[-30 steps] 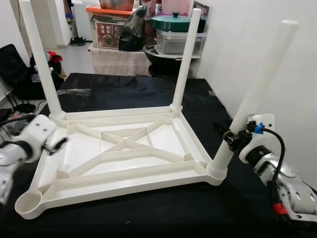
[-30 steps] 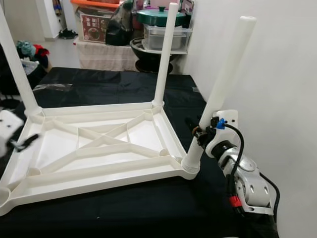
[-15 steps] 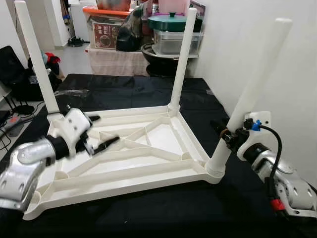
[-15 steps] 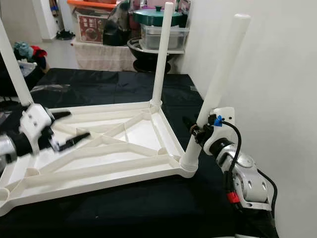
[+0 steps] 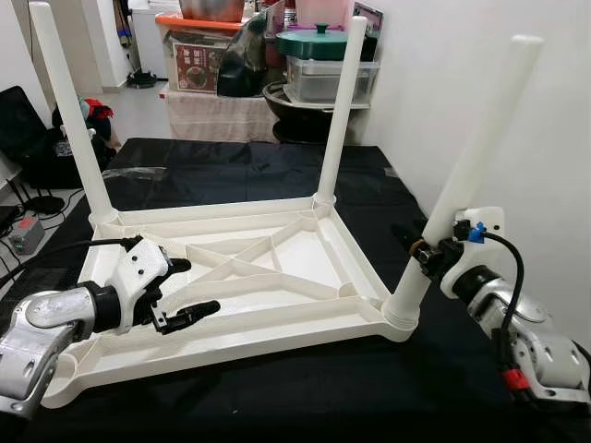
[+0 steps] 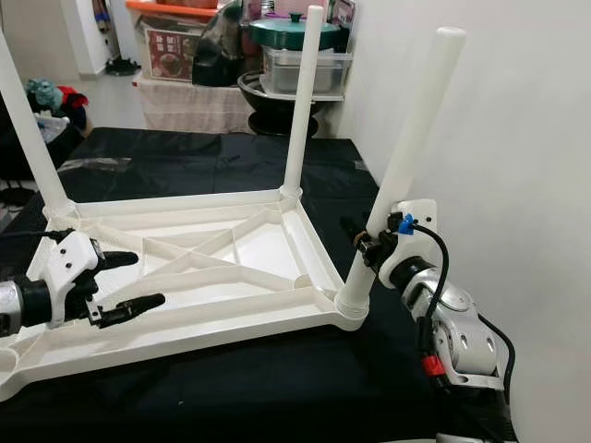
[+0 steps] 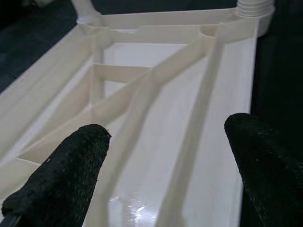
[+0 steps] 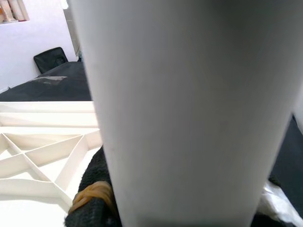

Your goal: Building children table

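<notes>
A white children's table top [image 5: 249, 277] lies upside down on a black cloth. Two white legs stand upright in its far corners, the far-left leg [image 5: 69, 120] and the far-right leg [image 5: 338, 111]. A third leg [image 5: 471, 157] leans outward in the near-right corner socket [image 5: 401, 314]. My right gripper [image 5: 427, 255] is shut on this leg low down; the leg [image 8: 189, 109] is close up between its fingers [image 8: 92, 201]. My left gripper [image 5: 197, 286] hovers open over the near-left ribs of the top, with nothing between its fingers [image 7: 66, 179]. The near-left socket [image 5: 54, 380] holds no leg.
A white wall [image 5: 554, 120] runs close along the right. Behind the cloth stand a low shelf with a green-lidded pot [image 5: 319, 41], storage boxes [image 5: 203, 60] and a black bag [image 5: 245, 55]. A black chair [image 5: 23, 129] and a power strip [image 5: 23, 235] are at the left.
My left gripper has swung in from the left edge over the table top, then dropped lower and nearer. The right gripper keeps its hold on the leaning leg.
</notes>
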Robot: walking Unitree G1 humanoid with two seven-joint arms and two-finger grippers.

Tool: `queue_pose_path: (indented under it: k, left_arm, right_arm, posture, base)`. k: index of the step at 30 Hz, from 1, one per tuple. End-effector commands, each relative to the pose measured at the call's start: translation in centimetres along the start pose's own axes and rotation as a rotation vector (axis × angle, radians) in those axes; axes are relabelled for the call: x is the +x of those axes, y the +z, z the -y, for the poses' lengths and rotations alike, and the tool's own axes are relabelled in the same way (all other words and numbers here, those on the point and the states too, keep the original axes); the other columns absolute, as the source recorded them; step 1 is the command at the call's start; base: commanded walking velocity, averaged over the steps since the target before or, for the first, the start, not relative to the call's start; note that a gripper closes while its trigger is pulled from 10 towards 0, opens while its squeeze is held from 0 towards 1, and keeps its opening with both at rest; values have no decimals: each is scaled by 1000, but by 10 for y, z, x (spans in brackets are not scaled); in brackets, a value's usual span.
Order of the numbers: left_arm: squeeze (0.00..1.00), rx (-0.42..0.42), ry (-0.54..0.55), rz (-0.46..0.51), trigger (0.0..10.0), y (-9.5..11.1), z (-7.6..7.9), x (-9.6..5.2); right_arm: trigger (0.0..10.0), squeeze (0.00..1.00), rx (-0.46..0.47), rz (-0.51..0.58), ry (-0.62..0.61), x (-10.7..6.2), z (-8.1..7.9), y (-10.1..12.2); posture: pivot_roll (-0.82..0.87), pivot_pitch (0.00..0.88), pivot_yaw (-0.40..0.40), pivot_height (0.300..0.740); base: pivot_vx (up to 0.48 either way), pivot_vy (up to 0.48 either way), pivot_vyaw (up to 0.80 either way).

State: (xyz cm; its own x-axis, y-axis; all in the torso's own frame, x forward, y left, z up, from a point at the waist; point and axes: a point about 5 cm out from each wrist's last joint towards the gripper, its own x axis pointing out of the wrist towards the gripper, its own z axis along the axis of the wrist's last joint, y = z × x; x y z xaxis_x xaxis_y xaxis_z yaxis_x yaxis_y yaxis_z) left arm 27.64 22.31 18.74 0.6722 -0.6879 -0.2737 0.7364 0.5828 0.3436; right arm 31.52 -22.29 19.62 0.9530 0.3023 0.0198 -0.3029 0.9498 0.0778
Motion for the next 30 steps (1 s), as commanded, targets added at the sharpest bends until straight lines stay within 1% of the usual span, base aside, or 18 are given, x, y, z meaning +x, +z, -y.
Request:
queue_pose_path:
  k: [1, 2, 5, 6, 7, 9, 10, 12, 13, 16, 17, 19, 22, 30]
  left_arm:
    - [0, -15, -81, -3, 10000, 4, 8, -1]
    - [0, -15, -81, -3, 10000, 4, 8, -1]
    - [0, -37, -205, -39, 10000, 1, 22, -6]
    - [0, -37, -205, -39, 10000, 1, 22, -6]
    - [0, -50, -243, -65, 10000, -4, 27, -8]
    - [0, -83, -279, -120, 10000, -18, 32, -12]
    - [0, -83, -279, -120, 10000, -18, 32, -12]
    - [0, -78, -266, -190, 10000, -29, 31, -15]
    - [0, -78, -266, -190, 10000, -29, 31, -15]
    - [0, -42, -210, -290, 10000, -40, 24, -15]
    - [0, -42, -210, -290, 10000, -40, 24, -15]
    - [0, -21, -191, -344, 10000, -47, 21, -15]
    - [0, 8, -188, -378, 10000, -50, 19, -16]
    - [0, 46, -169, -407, 10000, -52, 11, -19]
  right_arm:
    - [10000, 0, 79, -116, -26, 0, 2, -25]
    - [10000, 0, 79, -116, -26, 0, 2, -25]
    - [10000, 0, 82, -119, -26, 1, 1, -26]
    - [10000, 0, 82, -119, -26, 1, 1, -26]
    - [10000, 0, 82, -120, -26, 2, 1, -26]
    - [10000, 0, 85, -121, -27, 3, 1, -26]
    - [10000, 0, 85, -121, -27, 3, 1, -26]
    - [10000, 0, 87, -122, -26, 4, 1, -27]
    - [10000, 0, 87, -122, -26, 4, 1, -27]
    - [10000, 0, 92, -124, -26, 4, 0, -27]
    - [10000, 0, 92, -124, -26, 4, 0, -27]
    - [10000, 0, 97, -125, -28, 4, 0, -28]
    - [10000, 0, 106, -123, -30, 3, 0, -29]
    - [10000, 0, 120, -124, -36, 2, 0, -30]
  posture:
    - [116, 0, -84, 740]
    - [116, 0, -84, 740]
    - [118, 0, -86, 740]
    - [118, 0, -86, 740]
    - [120, 0, -86, 740]
    - [121, 0, -87, 740]
    - [121, 0, -87, 740]
    - [121, 0, -86, 740]
    - [121, 0, -86, 740]
    - [123, 0, -83, 740]
    - [123, 0, -83, 740]
    - [123, 0, -83, 740]
    - [118, 0, -78, 740]
    - [117, 0, -78, 740]
  base:
    - [0, 0, 0]
    - [0, 0, 0]
    - [0, 0, 0]
    - [0, 0, 0]
    - [0, 0, 0]
    - [0, 0, 0]
    - [0, 0, 0]
    - [0, 0, 0]
    - [0, 0, 0]
    - [0, 0, 0]
    - [0, 0, 0]
    - [0, 0, 0]
    - [0, 0, 0]
    - [0, 0, 0]
